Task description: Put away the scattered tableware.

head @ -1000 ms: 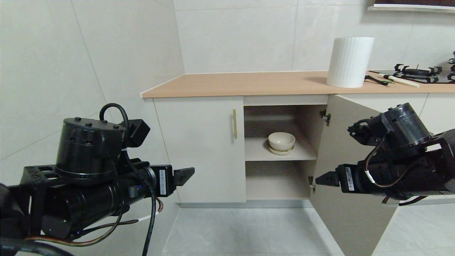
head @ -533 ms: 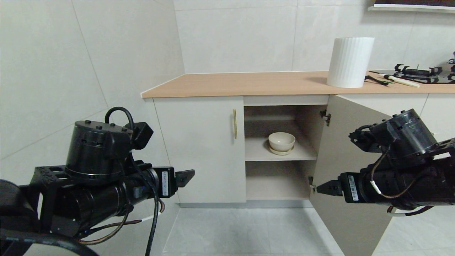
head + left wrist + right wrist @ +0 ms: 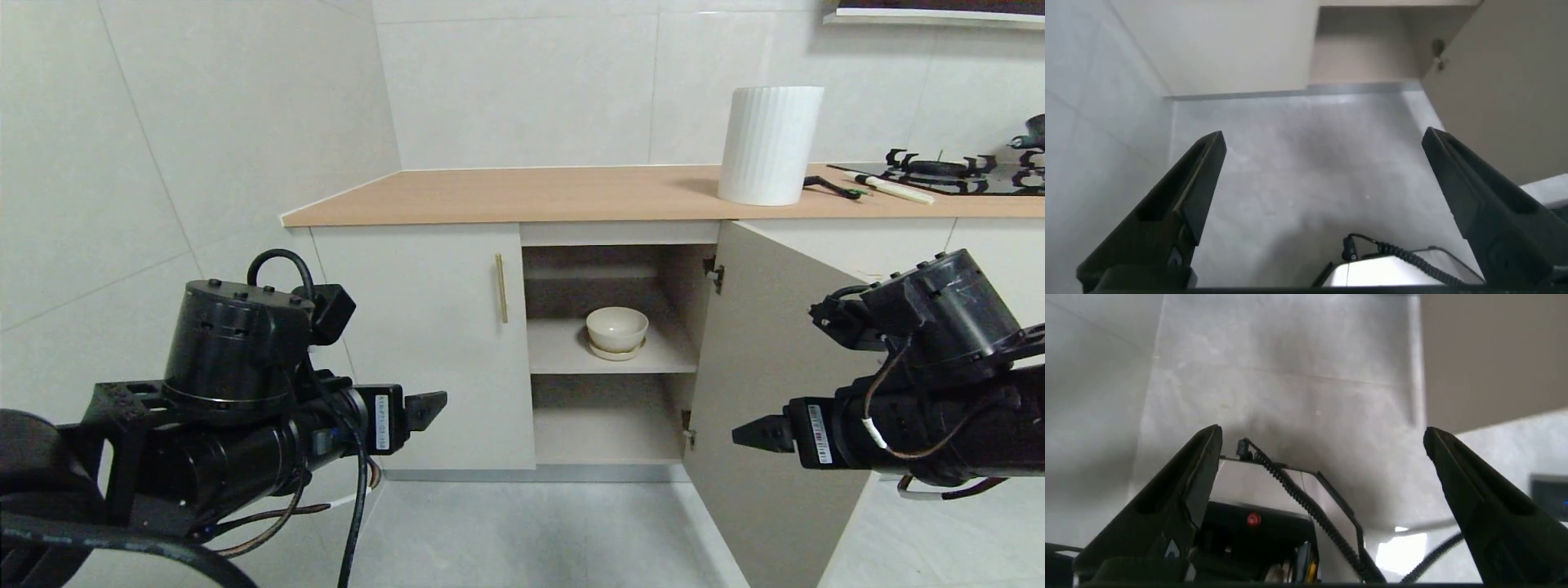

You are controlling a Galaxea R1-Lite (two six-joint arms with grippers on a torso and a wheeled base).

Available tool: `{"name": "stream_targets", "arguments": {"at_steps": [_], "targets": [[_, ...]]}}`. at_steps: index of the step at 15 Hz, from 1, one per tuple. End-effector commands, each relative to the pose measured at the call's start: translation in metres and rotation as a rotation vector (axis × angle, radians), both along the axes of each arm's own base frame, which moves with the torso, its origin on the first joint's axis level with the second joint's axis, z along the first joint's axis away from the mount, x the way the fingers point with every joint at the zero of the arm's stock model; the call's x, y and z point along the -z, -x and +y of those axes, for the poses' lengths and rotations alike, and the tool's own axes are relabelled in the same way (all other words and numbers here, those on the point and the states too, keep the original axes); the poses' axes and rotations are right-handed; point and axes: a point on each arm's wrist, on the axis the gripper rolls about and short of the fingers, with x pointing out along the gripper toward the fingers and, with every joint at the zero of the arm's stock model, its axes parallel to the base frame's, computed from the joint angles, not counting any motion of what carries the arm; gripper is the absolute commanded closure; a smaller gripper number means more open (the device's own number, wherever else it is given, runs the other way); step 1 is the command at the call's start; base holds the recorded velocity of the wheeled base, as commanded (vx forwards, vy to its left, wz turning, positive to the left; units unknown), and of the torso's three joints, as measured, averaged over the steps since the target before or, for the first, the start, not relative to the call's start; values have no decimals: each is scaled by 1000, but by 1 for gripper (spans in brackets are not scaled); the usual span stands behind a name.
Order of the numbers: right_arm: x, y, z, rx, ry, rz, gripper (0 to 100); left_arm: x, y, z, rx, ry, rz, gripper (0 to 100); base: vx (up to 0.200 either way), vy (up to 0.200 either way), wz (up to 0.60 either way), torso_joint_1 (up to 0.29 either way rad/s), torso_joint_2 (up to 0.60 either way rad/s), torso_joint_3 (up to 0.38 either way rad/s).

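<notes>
On the upper cabinet shelf [image 3: 563, 353], cream ceramic bowl [image 3: 617, 327] sits stowed; left gripper [image 3: 1323, 143], right gripper [image 3: 1323, 434] gape empty; open beige door [image 3: 767, 343] likely needs shutting.

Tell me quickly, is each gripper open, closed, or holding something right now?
Left gripper: open, holding nothing.
Right gripper: open, holding nothing.

matte black arms [image 3: 204, 457], round screw-topped housings [image 3: 237, 339], looping black cables [image 3: 355, 506], white labels [image 3: 382, 423], pointed jaws
</notes>
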Motion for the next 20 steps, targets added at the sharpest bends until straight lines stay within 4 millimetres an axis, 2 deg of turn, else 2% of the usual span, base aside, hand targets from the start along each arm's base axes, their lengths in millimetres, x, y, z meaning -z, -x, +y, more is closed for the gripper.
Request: {"name": "stream_targets", "arguments": {"at_steps": [1,4,7,9,10,11,14,15,16,18,20], "targets": [[2,2,-1,-10,21,18,0,1,0,0,-1,-1,3,0,0,-200,0,2,7,2],[-2,13,-8,-46,70,41,0,1,0,0,-1,-2,4,0,0,-200,0,2,1,2],[-12,20,-18,-7,112,55,0,3,1,0,2,-7,9,0,0,0,0,0,0,0],[-17,24,-32,17,186,46,0,3,1,1,2,-7,9,0,0,0,0,0,0,0],[-20,22,-45,49,207,32,0,3,1,1,2,-7,9,0,0,0,0,0,0,0],[-21,20,-52,72,216,30,0,3,1,1,2,-7,9,0,0,0,0,0,0,0],[-22,2,-91,203,268,45,0,2,1,1,2,-4,7,0,0,0,0,0,0,0],[-22,2,-91,203,268,45,0,2,1,1,2,-4,7,0,0,0,0,0,0,0],[-18,-14,-116,284,293,53,0,2,2,1,2,-4,6,0,0,0,0,0,0,0],[-15,-26,-131,339,293,30,0,2,2,1,3,-4,7,0,0,0,0,0,0,0],[-10,-38,-137,362,275,11,0,2,2,1,2,-4,6,0,0,0,0,0,0,0]]}}
